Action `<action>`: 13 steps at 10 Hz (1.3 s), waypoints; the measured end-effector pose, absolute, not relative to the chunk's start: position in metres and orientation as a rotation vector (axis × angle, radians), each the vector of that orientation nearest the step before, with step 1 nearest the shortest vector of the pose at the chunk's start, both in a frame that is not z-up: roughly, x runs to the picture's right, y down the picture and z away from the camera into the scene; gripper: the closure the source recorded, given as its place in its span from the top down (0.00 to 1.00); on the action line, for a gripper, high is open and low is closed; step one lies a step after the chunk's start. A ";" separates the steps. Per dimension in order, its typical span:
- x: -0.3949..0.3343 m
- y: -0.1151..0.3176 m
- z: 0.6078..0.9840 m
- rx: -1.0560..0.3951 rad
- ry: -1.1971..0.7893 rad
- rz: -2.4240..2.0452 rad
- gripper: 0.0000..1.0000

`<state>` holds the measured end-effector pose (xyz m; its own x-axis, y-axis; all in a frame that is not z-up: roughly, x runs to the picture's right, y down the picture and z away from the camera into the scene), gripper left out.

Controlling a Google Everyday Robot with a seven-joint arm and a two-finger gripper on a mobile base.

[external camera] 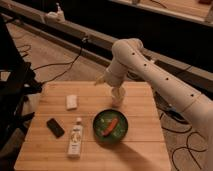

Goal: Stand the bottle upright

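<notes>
The bottle point(75, 138) lies on its side on the wooden table point(145, 150), left of the green bowl point(120, 134), its white cap pointing towards the far edge. It is slim and pale, with a light label. My gripper point(101, 80) hangs over the far middle of the table, above and to the right of the bottle and well away from it. The white arm point(150, 70) reaches in from the right, and its wrist partly hides the white cup point(118, 98).
The green bowl holds an orange-red item point(110, 126). A small white block point(72, 102) lies at the far left of the table. A black phone point(55, 127) lies left of the bottle. Cables cross the floor around the table. A dark frame stands at the left.
</notes>
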<state>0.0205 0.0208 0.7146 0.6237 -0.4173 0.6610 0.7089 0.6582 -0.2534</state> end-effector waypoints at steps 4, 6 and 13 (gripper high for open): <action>-0.002 0.039 0.748 -0.586 -0.607 -0.815 0.80; -0.024 0.048 0.763 -0.600 -0.641 -0.856 0.80; -0.111 0.106 0.803 -0.650 -0.793 -0.948 0.80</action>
